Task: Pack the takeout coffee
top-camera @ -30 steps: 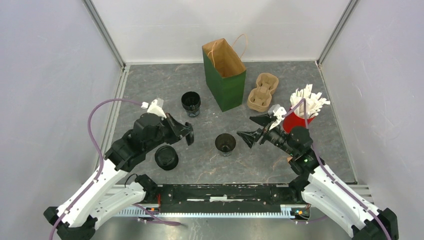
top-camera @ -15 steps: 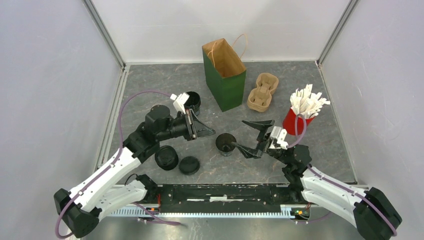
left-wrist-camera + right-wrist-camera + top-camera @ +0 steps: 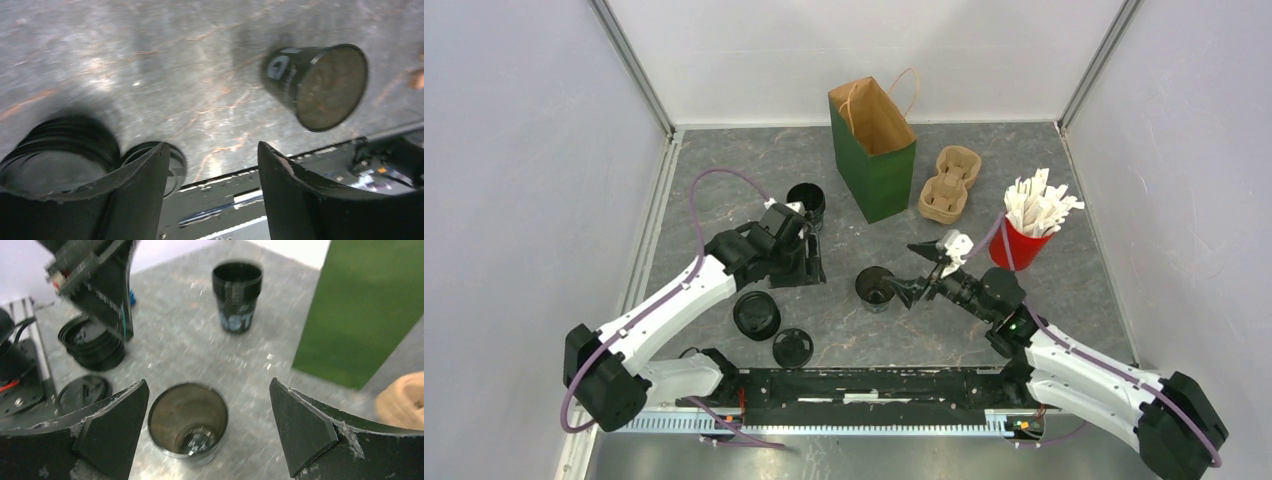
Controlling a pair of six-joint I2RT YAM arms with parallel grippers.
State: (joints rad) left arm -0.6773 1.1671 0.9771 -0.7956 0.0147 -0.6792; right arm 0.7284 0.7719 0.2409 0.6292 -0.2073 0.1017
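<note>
On the worktop (image 3: 724,170), near cup (image 3: 875,287) and far cup (image 3: 805,203) unlidded, lid (image 3: 793,348) loose, bag (image 3: 879,165) and carrier (image 3: 950,184) unfilled; left gripper (image 3: 214,165) and right gripper (image 3: 207,385) spread wide, empty.

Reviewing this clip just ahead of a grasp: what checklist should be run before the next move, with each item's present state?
1. Right claw open: ok.
2. Middle cup lined up between its fingers, in the right wrist view: ok.
3. That cup upright: ok.
4. That cup lidded: not ok; a loose lid lies beside the lid stack.
5. Left claw open, nothing between its fingers: ok.
6. Green bag upright, mouth open: ok.
</note>
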